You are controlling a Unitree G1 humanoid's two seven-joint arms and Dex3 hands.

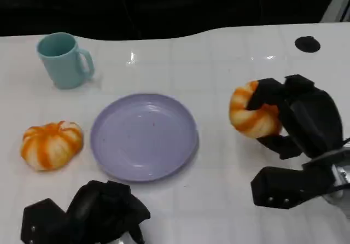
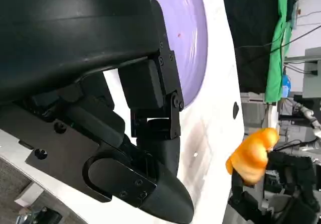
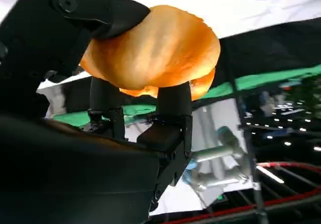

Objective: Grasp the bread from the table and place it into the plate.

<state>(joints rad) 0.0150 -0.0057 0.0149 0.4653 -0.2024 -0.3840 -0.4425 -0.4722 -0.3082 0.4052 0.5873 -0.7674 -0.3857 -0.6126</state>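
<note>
Right of the plate (image 1: 144, 137), above the desk (image 1: 229, 52) — bread (image 1: 252, 112) clasped in my right hand (image 1: 290, 118). Left hand (image 1: 87, 214) curled, seemingly empty. Risk: rounded loaf slipping out before it reaches the plate.

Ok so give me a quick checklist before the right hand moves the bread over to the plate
1. Bread held by the right hand: ok, fingers wrap it in head and wrist views.
2. Bread off the table: cannot tell for sure; looks lifted.
3. Plate free to receive it: ok, nothing lies on it.
4. Path from bread to plate: ok, bare table between.
5. Left hand out of the way: ok, low near the plate's front edge.
6. Second bread and mug: ok, left of the plate.
</note>
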